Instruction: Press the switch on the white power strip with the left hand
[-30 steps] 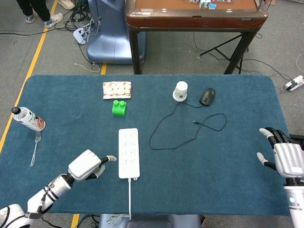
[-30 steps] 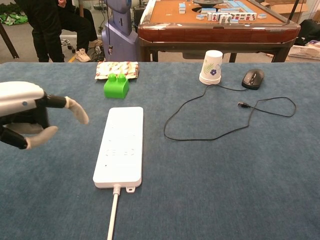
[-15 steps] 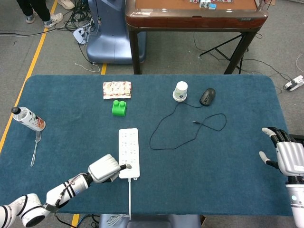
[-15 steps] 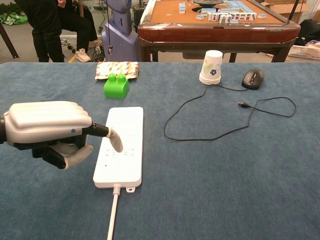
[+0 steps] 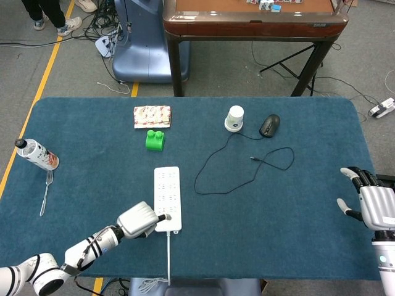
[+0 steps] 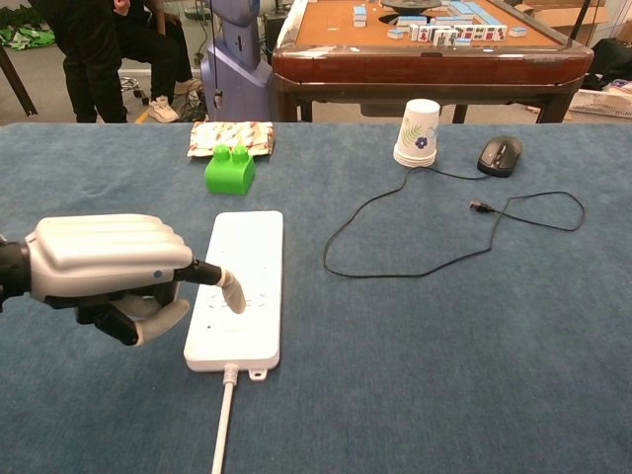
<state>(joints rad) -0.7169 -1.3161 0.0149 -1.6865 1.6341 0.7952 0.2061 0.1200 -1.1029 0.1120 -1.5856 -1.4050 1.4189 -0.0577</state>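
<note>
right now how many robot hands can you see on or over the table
2. The left hand is at the near left, one finger down on the near end of the white power strip. The right hand is at the table's far right edge, fingers spread, holding nothing.

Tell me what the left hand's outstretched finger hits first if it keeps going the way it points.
The white power strip. The left hand extends one of its fingers over the strip's near end, tip angled down onto its top face. It looks to be at or just above the surface; contact itself is unclear.

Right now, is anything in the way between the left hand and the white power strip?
Nothing visible. The left hand has one fingertip already over the white power strip, near its cord end, seemingly touching it.
</note>
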